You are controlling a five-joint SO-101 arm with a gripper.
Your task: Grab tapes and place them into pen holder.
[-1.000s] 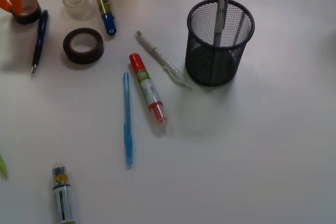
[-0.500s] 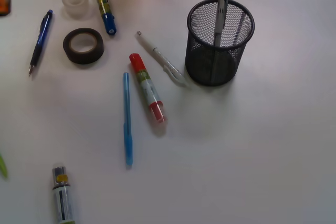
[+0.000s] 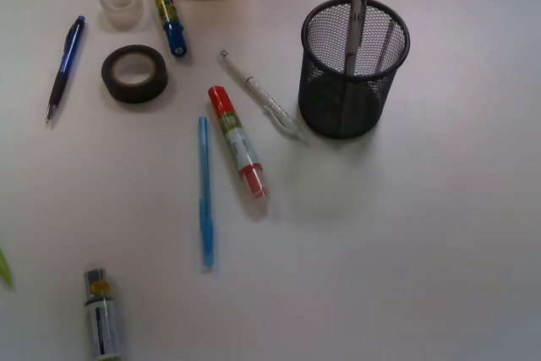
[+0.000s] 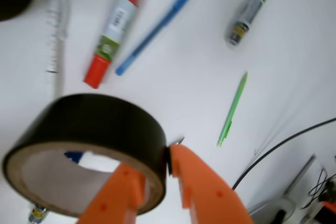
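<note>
White tabletop (image 3: 439,251) carries scattered pens and glue sticks. Near its far edge the orange gripper (image 4: 157,182) pinches the wall of one black tape roll (image 4: 89,145), clear of the surface. Another black roll (image 3: 134,73) and the whitish roll (image 3: 121,3) lie by the far left corner; the mesh pen holder (image 3: 353,69) stands right of centre.

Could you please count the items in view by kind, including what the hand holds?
Tape rolls: 3 (loose black tape, translucent tape, held black tape in the hand)
Pens: 5 (dark blue pen, light blue pen, clear pen, green pen, standing pen)
Glue sticks: 3 (red-capped stick, blue-capped stick, grey stick)
Pen holder: 1
Total: 12
</note>
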